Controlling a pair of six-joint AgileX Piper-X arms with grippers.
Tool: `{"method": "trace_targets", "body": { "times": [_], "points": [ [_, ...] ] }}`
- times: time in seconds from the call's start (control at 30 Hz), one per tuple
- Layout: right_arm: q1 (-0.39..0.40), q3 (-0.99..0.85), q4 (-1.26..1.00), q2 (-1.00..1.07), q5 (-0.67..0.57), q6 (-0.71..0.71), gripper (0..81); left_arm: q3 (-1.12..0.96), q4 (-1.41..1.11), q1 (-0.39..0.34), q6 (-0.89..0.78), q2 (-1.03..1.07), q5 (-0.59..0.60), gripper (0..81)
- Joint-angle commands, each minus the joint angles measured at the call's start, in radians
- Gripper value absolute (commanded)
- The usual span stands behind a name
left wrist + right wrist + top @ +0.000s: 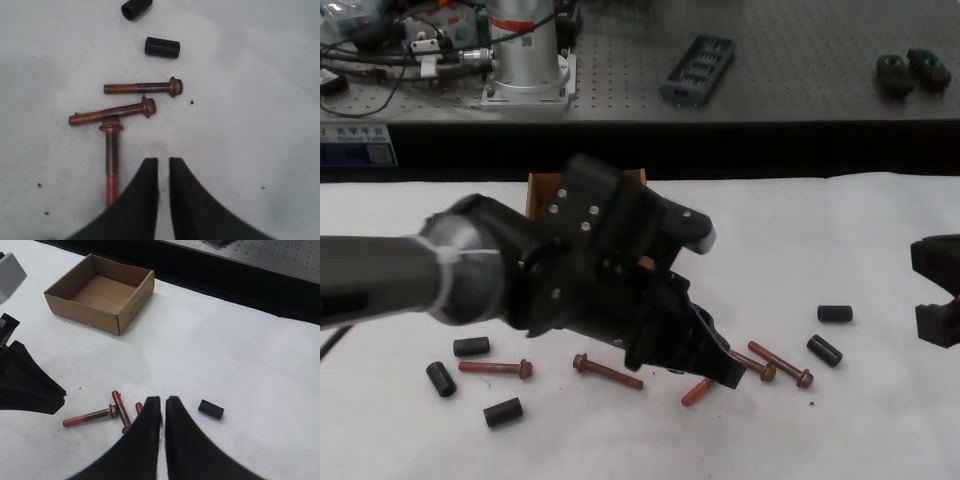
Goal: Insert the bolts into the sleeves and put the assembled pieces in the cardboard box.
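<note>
**A:** Box (82, 315) first. It stands open on the white bench (240, 355), and the floor that shows inside is plain cardboard.

**B:** In the high view the left arm (380, 275) comes in from the left edge. Its black wrist covers most of that box, and only a corner peeks out just above centre.

**A:** And the left claw (163, 167)?

**B:** Pressed nearly together, with a thin slit between the fingers and nothing pinched. It hangs over three bolts (143, 88). Two lie roughly side by side. The third lies crosswise, its head against the nearer one's shank and its threaded end just beside a finger.

**A:** Sleeves (162, 47)?

**B:** Two black ones lie on their sides past those bolts, apart from each other. In the high view they sit right of centre. Three more lie at the lower left of the frame with a bolt among them, and another bolt lies at lower centre.

**A:** Right claw (163, 402)?

**B:** It's at the right edge of the high view, well apart from the left arm. Its fingers are close together too, with a narrow gap and nothing gripped. One sleeve lies just beside it, and the bolt cluster is on its other side. The left arm's black shell looms next to those bolts, with the box farther back.
</note>
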Motion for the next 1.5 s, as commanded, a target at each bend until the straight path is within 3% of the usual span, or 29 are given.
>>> {"method": "trace_targets", "body": {
  "times": [0.0,0.07,0.13,0.27,0.7,0.83,1.27,1.47],
  "points": [
    [-0.019,-0.008,0.013,-0.002,0.000,-0.009,4.3,-0.066,0.005,-0.022,0.044,0.083,-0.134,23.2],
    [-0.019,-0.008,0.013,-0.002,0.000,-0.009,4.3,-0.083,0.038,-0.024,0.072,0.104,-0.179,31.4],
    [-0.019,-0.008,0.013,-0.002,0.000,-0.009,4.3,-0.104,0.081,-0.024,0.117,0.127,-0.202,34.0],
    [-0.019,-0.008,0.013,-0.002,0.000,-0.009,4.3,-0.173,0.198,-0.027,0.192,0.179,-0.262,33.9],
    [-0.018,0.000,0.017,-0.002,0.000,-0.006,4.3,-0.422,0.406,-0.047,0.297,0.338,-0.282,33.9],
    [-0.018,0.000,0.017,-0.002,0.000,-0.006,4.3,-0.428,0.434,-0.066,0.388,0.360,-0.340,33.9],
    [-0.018,0.007,0.030,-0.002,0.000,-0.006,4.3,-0.430,0.405,-0.124,0.388,0.432,-0.366,33.8],
    [-0.018,0.007,0.034,-0.002,0.000,-0.006,4.3,-0.458,0.399,-0.155,0.403,0.432,-0.374,28.4]
  ]
}}
